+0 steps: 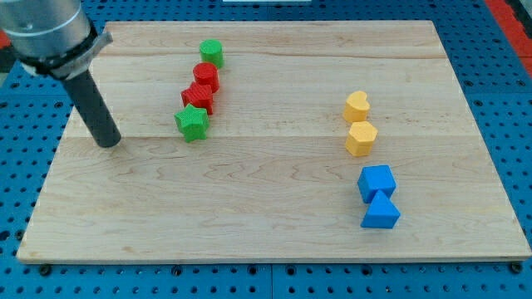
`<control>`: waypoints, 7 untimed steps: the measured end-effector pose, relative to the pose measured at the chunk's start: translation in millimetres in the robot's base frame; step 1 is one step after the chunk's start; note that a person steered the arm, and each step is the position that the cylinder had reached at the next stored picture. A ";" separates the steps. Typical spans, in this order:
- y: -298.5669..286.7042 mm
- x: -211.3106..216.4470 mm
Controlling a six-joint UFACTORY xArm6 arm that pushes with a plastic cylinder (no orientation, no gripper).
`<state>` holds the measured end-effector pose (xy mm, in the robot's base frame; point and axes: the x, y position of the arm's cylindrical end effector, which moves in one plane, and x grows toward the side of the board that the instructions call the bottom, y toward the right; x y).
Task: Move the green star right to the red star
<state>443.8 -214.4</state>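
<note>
Eight blocks on a pale wooden worktop [249,224], in two groups. Upper left of centre: a slanted line of four, running from upper right down to lower left. Topmost, a green cylinder-like block [211,52]; below it a red cylinder-like block [205,76]; then the red star [199,96]; lowest, the green star [192,122], touching the red star's lower-left side. Green star roughly as wide as tall, so no clear long axis; one point up toward the red star, others splayed left, right and down.

Right half: a yellow heart [357,105] just above a yellow hexagon-like block [361,138], nearly touching; below these a blue cube [376,182] touching a blue wedge-like block [381,211].

No jaws on the end effector, only a dark rod: nothing to spread, press together or pinch. My tip [108,143] down on the worktop at the frame's left, well apart from the green star, left and slightly lower, with bare wood between.

Plenty of bare wood below and to the right of the green star, across the frame's centre. Left edge of the worktop near my tip; green star well clear of every edge.
</note>
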 end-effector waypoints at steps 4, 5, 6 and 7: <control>168.1 -9.1; 135.1 -26.9; 143.0 -30.2; 174.4 -39.1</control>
